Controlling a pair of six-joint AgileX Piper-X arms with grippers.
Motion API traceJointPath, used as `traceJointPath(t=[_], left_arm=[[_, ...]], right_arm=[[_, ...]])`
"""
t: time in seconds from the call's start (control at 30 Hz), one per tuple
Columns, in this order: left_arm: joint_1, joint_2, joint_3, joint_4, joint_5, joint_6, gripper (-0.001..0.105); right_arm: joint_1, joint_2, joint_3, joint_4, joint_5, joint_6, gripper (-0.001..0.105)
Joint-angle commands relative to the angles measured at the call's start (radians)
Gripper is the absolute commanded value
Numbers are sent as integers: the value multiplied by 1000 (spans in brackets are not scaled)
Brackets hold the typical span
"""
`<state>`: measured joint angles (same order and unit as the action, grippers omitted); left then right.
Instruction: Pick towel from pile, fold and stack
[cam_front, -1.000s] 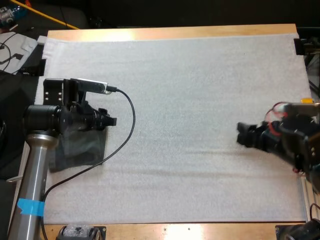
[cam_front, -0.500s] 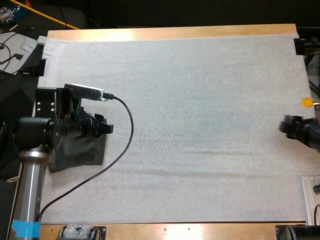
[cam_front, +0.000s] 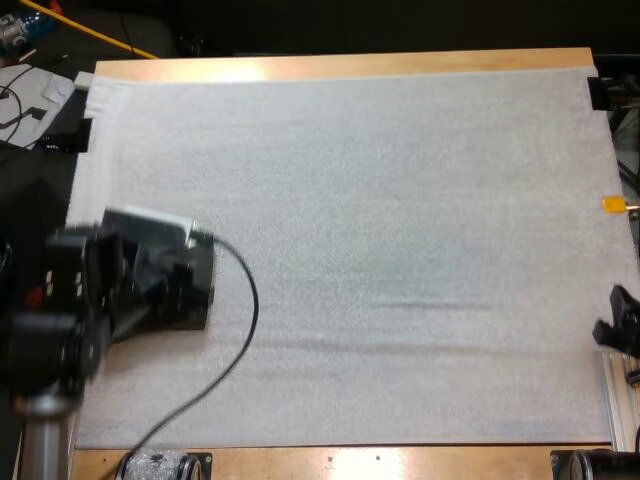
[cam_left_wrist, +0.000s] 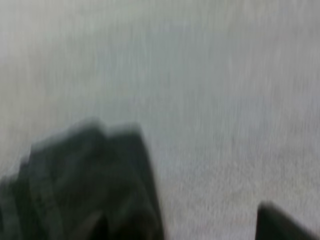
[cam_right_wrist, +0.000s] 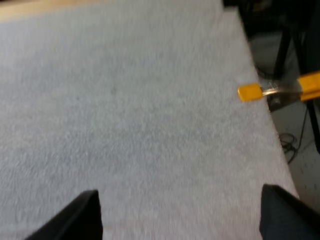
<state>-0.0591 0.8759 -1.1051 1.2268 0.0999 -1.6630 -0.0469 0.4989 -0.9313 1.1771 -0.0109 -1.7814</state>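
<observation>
Dark grey-green cloth is the thing to start from: the towel (cam_front: 195, 312) lies on the white mat (cam_front: 400, 200) at the left of the high view, a little below the middle and close to the mat's left edge. From above it is a compact, roughly squared patch. I cannot tell how many layers it has. My left gripper (cam_front: 170, 275) hangs right over it, with my left arm coming up from the lower left corner of the frame and covering the towel's left part. In my left wrist view the towel (cam_left_wrist: 85, 185) is a dark rumpled mass, and one of my fingers (cam_left_wrist: 285, 227) stands well off to its side with bare mat between the two, so I read that hand as spread and holding nothing. The other finger is lost against the dark cloth. My right gripper (cam_front: 622, 322) is far away at the right edge of the high view, below the middle, just at the mat's right border. In the right wrist view its fingers (cam_right_wrist: 82, 215) stand wide apart over bare mat, touching nothing. The wooden table (cam_front: 350, 65) shows as a pale strip along the top of the high view.
</observation>
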Motion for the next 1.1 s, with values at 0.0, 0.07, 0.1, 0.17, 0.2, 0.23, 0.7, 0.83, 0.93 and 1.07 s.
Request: traceJointPath(t=[0.0, 0.07, 0.1, 0.17, 0.2, 0.23, 0.7, 0.83, 0.93, 1.07], left_arm=[[-6, -120, 67, 4, -18, 2, 58], [-5, -197, 108, 5, -21, 2, 58], [-6, -233, 127, 6, -24, 2, 58], [-6, -307, 159, 10, -26, 1, 58], [-6, -341, 173, 11, -27, 0, 58], [-7, -377, 185, 13, -28, 2, 58], [-6, -738, 241, 102, -30, 9, 58], [-6, -822, 235, 161, -31, 16, 58], [-5, -875, 233, 208, -32, 20, 58], [-4, -930, 232, 262, -33, 30, 58]], right_arm=[[2, -82, -7, 54, -2, -16, 63], [1, -130, -7, 78, -5, -15, 63], [0, -151, -6, 85, -5, -16, 63], [0, -193, -7, 100, -5, -15, 63], [1, -215, -6, 106, -6, -14, 63], [1, -238, -6, 115, -5, -16, 63], [-3, -469, -9, 187, -3, -7, 63], [-3, -516, -12, 222, -7, -2, 63], [-4, -542, -15, 250, -8, 1, 63], [-4, -550, -20, 276, -10, 8, 63]])
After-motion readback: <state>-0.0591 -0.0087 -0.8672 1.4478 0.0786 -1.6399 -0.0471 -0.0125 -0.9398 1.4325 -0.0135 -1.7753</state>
